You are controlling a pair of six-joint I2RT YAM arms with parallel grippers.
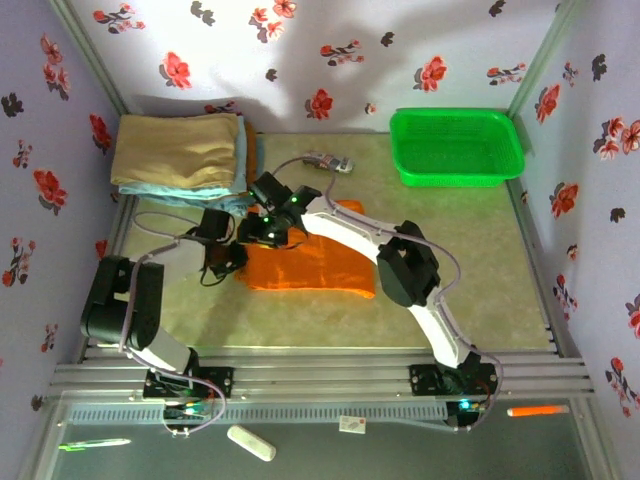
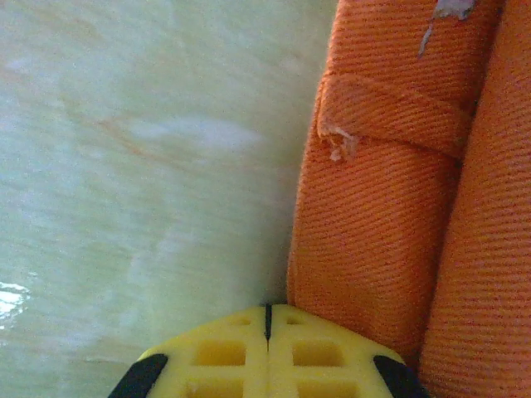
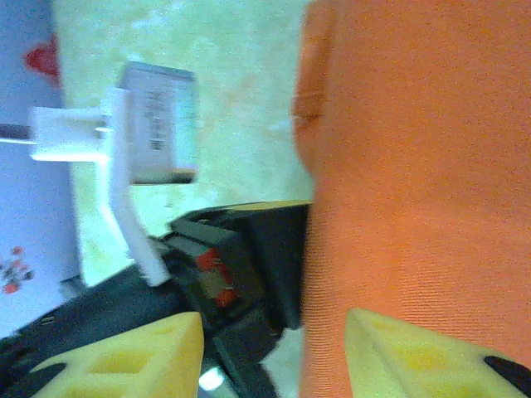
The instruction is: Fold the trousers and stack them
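top external: marbled table (image 1: 480,290), floral walls (image 1: 420,25); left gripper (image 2: 267,319) clenched, right gripper (image 3: 274,323) apparently parted.

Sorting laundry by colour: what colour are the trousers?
The trousers are plain bright orange, clearest in the left wrist view.

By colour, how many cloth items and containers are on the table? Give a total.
Orange trousers: 1
Tan folded cloth: 1
Light blue folded cloth: 1
Green basket: 1
Brown-orange folded cloth: 1
Total: at least 5
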